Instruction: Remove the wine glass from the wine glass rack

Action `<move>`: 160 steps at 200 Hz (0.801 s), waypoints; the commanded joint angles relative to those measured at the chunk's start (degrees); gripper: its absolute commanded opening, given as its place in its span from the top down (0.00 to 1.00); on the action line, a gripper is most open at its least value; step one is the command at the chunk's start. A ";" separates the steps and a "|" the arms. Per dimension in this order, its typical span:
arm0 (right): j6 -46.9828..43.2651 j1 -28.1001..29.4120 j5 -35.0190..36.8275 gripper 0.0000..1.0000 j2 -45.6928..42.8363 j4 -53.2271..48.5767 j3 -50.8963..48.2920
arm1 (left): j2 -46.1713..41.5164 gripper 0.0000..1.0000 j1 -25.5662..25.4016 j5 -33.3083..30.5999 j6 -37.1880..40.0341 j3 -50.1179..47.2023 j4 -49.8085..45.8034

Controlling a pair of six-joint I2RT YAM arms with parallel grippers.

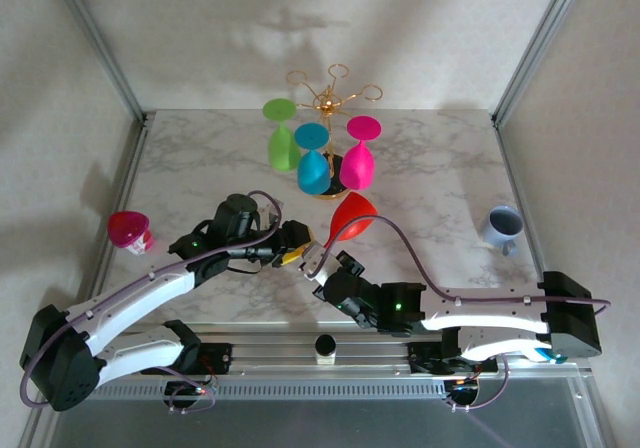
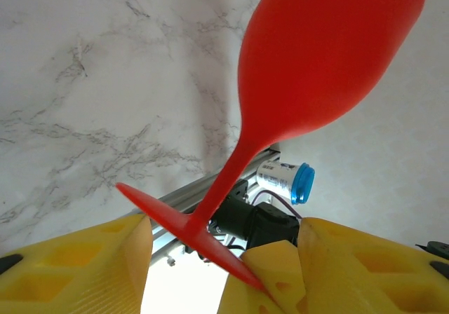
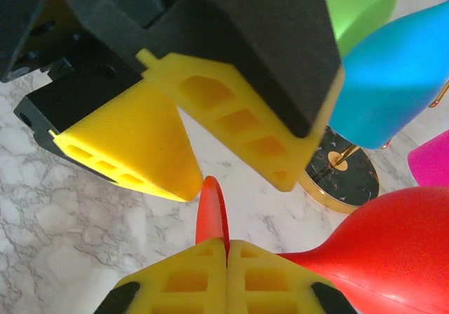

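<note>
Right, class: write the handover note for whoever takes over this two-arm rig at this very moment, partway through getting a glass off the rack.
Right gripper: shut on the edge of the red plastic wine glass's foot.
Left gripper: open, with a finger on either side of that foot.
Gold wire wine glass rack: toward the far side of the marble table, with the green glass, blue glass and pink glass hanging on it.
Done: the red glass is off the rack, held between the arms.
Left: probably pass it to the left gripper or set it down.
</note>
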 commanded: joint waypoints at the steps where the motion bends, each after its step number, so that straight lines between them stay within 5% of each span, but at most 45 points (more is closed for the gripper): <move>1: -0.66 1.08 2.13 1.00 0.93 1.95 0.75 | 0.41 0.44 -0.49 1.13 -1.02 -0.52 2.45; 160: -3.92 2.56 3.65 1.00 0.46 6.26 -0.02 | 1.72 0.61 -1.24 0.89 -5.19 -4.66 8.14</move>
